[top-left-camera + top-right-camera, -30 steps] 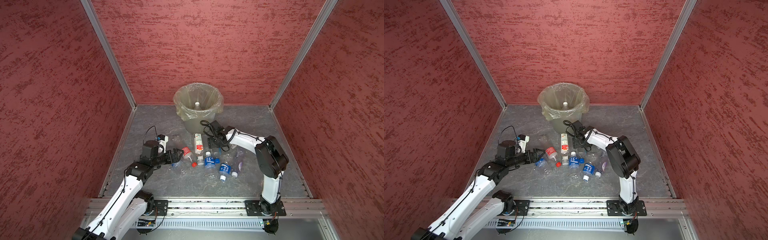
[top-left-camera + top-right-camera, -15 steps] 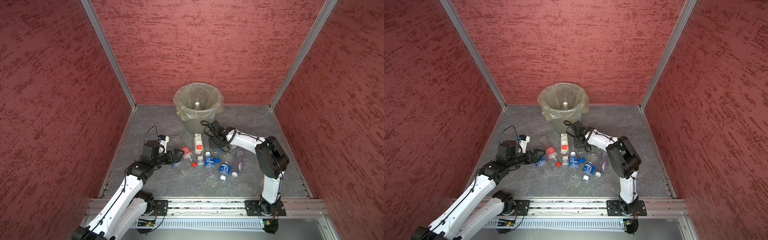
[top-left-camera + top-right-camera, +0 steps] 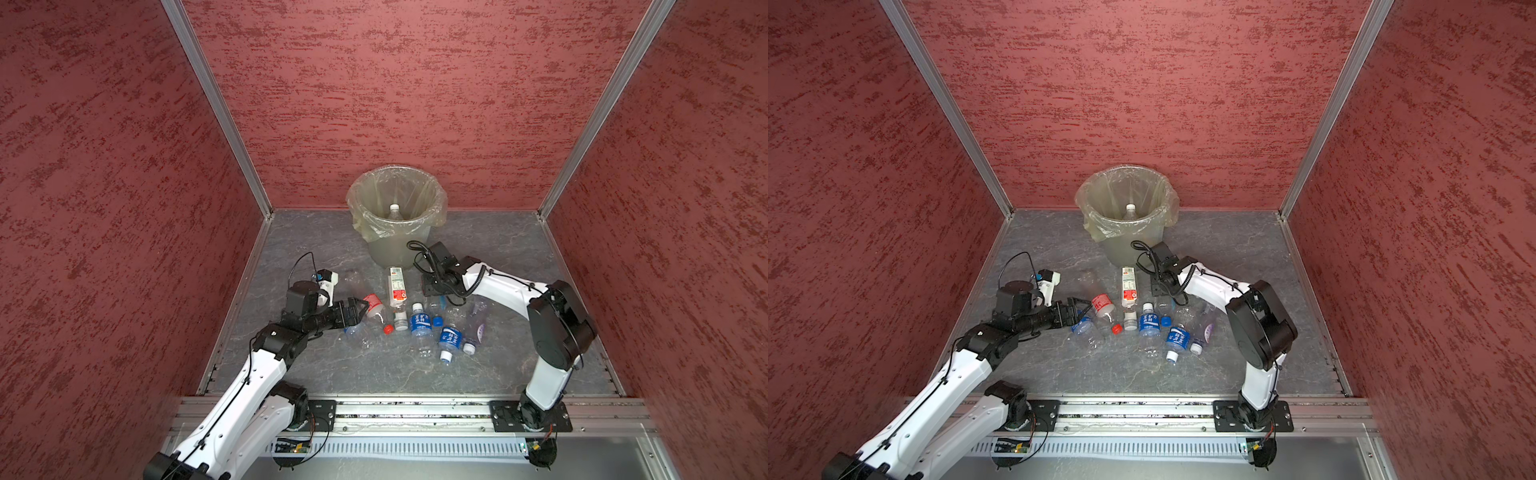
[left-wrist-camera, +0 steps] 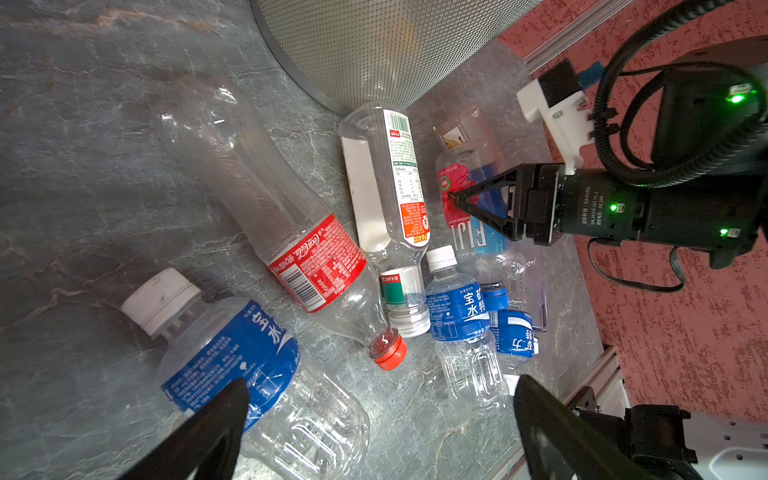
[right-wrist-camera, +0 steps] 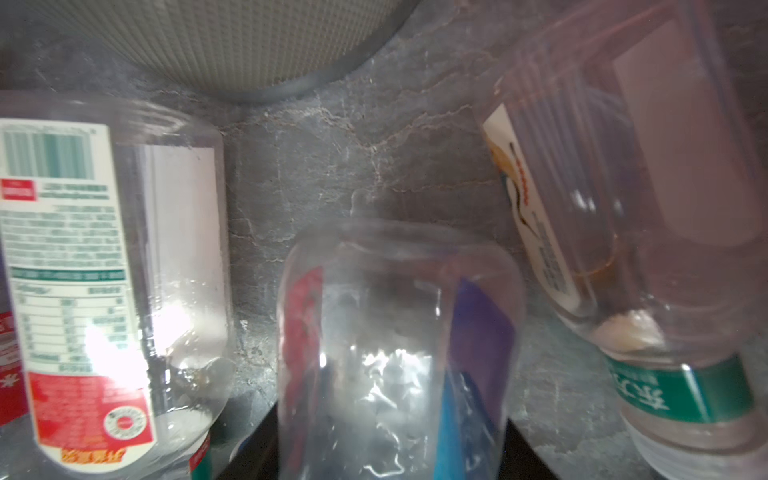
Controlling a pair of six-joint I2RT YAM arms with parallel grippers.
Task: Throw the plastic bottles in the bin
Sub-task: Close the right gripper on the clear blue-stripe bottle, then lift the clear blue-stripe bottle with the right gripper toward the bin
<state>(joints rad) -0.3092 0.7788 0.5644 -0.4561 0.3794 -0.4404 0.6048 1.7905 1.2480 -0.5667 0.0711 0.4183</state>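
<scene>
Several plastic bottles lie in a cluster on the floor before the bin (image 3: 386, 253) (image 3: 1121, 253); one white-capped bottle (image 3: 394, 210) stands inside it. My right gripper (image 3: 434, 293) (image 5: 390, 440) points down at the cluster's far side, shut on a clear Fiji bottle (image 4: 469, 232) (image 5: 395, 332), a finger against each side. My left gripper (image 3: 360, 308) (image 4: 380, 384) is open, low over a blue-labelled bottle (image 4: 232, 353), with nothing between its fingers. A red-capped Coca-Cola bottle (image 3: 372, 303) (image 4: 291, 232) lies just beyond it.
A white-labelled bottle (image 3: 397, 284) (image 5: 83, 270) lies between the two grippers, its base toward the bin. More blue-labelled bottles (image 3: 419, 324) and a purplish one (image 3: 478, 324) lie nearer the front rail. A green-banded bottle (image 5: 623, 208) lies close beside the held one. Red walls enclose three sides.
The right gripper's jaws have closed in on the Fiji bottle. Both arms stay almost where they were, and the left gripper stays open.
</scene>
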